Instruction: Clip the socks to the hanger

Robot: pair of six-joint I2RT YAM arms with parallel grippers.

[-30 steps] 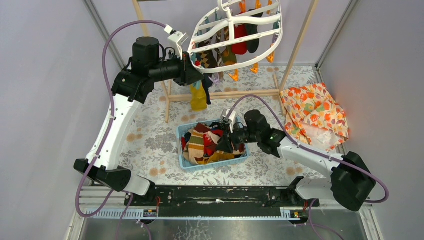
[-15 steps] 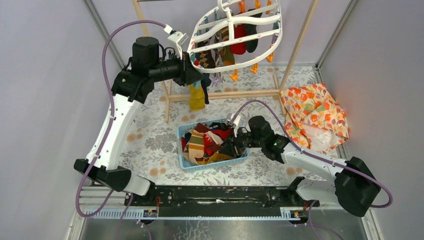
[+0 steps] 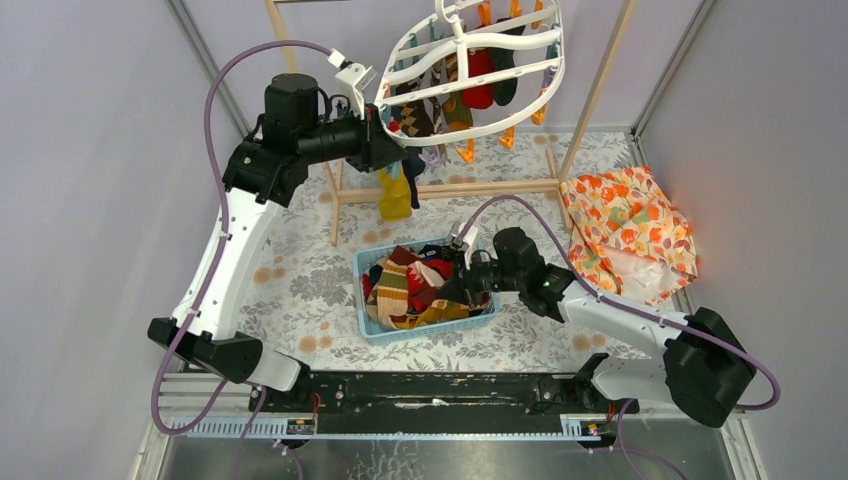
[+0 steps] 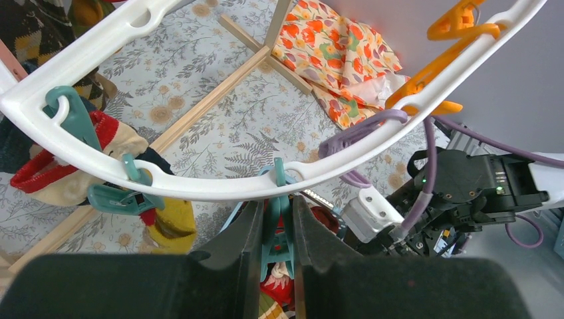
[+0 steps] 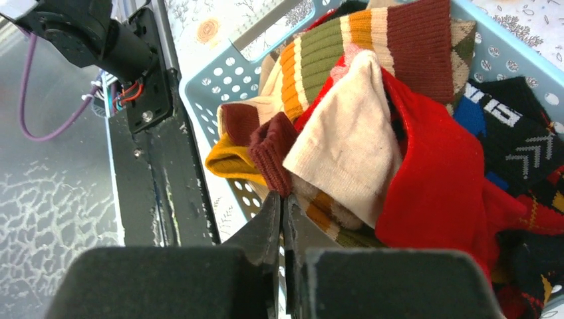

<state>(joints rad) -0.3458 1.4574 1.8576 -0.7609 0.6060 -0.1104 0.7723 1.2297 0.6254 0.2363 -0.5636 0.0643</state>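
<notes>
The white oval hanger (image 3: 462,42) hangs at the back with several socks (image 3: 480,85) clipped under it. My left gripper (image 3: 388,140) reaches its near rim (image 4: 199,189) and is shut on a teal clip (image 4: 278,229) that dangles there. More socks (image 3: 410,285) are piled in a light blue basket (image 3: 372,325). My right gripper (image 3: 452,290) is at the basket's right side. In the right wrist view its jaws (image 5: 282,199) are shut, pinching the edge of a dark red sock cuff (image 5: 273,149) beside a cream and red sock (image 5: 352,146).
A wooden rail frame (image 3: 450,188) stands under the hanger, with a yellow sock (image 3: 396,195) hanging low by it. An orange floral cloth (image 3: 628,225) lies at the right. Orange clips (image 4: 459,20) hang on the hanger's far rim. The black base rail (image 5: 166,173) runs just past the basket's near wall.
My right gripper has shifted a little to the left into the basket and closed from open onto the dark red cuff. The left arm and the hanger have not moved.
</notes>
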